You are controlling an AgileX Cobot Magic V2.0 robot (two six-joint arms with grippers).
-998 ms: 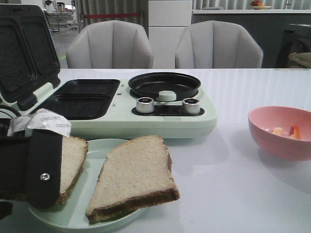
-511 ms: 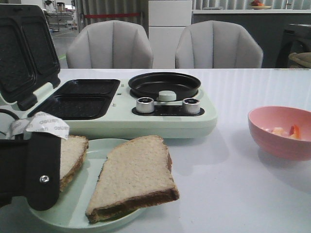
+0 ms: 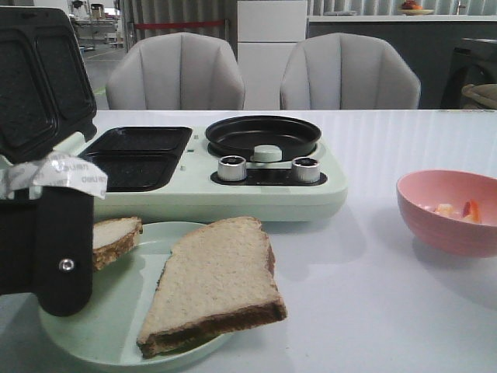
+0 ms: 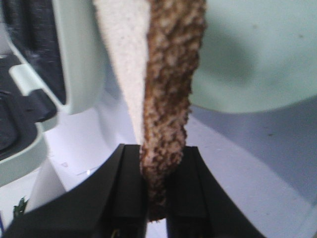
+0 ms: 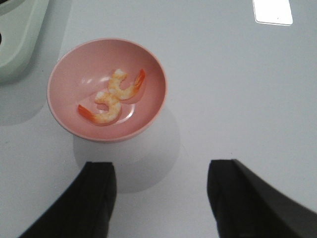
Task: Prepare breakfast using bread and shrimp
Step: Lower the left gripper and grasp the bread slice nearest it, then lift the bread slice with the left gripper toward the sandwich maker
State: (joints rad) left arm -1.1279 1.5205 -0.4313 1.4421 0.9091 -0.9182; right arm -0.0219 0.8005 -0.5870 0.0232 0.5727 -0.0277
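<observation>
Two slices of bread are at the pale green plate. One slice lies on the plate's right half. My left gripper is shut on the crust of the other slice, which is lifted off the plate; in the front view only its corner shows past the black gripper body. Two curled shrimp lie in a pink bowl, also seen at the right in the front view. My right gripper is open and empty above the table, near the bowl.
A pale green breakfast maker stands behind the plate, with two open black sandwich wells, its raised lid at the left, a round black pan and two knobs. Two grey chairs stand beyond the table.
My left gripper has risen with the left bread slice in it, lifting it off the plate. The other slice and the bowl have not moved.
</observation>
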